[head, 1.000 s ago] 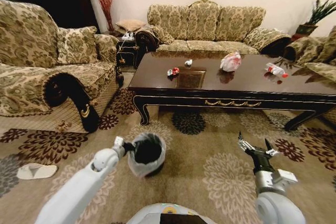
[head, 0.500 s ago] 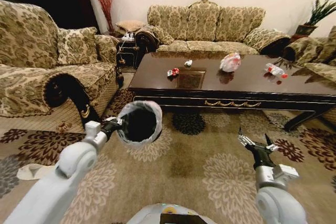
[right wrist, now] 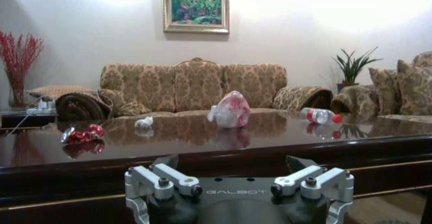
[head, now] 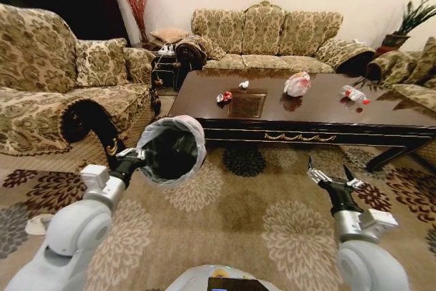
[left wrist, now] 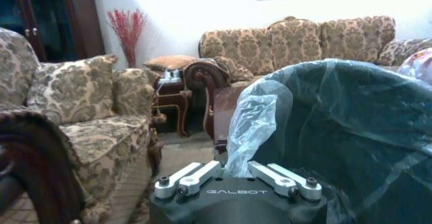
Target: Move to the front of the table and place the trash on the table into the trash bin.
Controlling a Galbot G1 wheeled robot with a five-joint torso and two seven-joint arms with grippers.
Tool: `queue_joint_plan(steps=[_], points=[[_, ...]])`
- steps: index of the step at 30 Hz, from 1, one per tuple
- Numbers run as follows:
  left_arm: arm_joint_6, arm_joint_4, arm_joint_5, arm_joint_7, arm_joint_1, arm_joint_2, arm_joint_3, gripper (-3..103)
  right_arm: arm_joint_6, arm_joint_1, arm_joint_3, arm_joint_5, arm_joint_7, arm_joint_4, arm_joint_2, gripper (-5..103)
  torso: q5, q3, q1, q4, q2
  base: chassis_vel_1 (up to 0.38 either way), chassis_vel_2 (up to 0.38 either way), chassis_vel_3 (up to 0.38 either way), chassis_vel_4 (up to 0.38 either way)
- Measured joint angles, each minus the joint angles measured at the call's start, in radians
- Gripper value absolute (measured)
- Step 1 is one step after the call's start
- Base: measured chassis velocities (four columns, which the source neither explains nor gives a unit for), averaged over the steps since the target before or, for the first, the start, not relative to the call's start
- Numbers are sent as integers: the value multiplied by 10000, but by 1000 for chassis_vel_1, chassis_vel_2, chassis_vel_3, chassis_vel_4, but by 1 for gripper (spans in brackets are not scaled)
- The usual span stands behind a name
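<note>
aloft, dark trash bin (head: 172,152) with whitish liner, pinched by left gripper (head: 133,159) fingers, right gripper (head: 329,179) fingers spread wide

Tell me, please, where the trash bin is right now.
In the head view the trash bin hangs tilted in the left claw, above the carpet before the table's left end.

Dark glossy table (head: 320,117), wrapper (head: 224,97), paper ball (head: 244,84), plastic bag bundle (head: 298,84), bottle (head: 355,93) on top
</note>
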Motion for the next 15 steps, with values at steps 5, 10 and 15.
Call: queue_joint_plan(steps=[5, 10, 15], points=[[-125, 15, 207, -334, 83, -157, -64, 1, -243, -17, 86, -37, -321, 150, -124, 100, 0, 169, 68, -2, 242, 0, 0, 0, 0], [-124, -107, 188, -394, 248, -198, -342, 1, -279, 31, 151, -122, -527, 372, -330, 100, -1, 315, 144, 0, 459, 0, 0, 0, 0], [-124, -147, 128, -305, 421, -191, -530, 1, -473, 132, 81, -234, -734, 538, -484, 100, 0, 479, 196, -2, 681, 0, 0, 0, 0]])
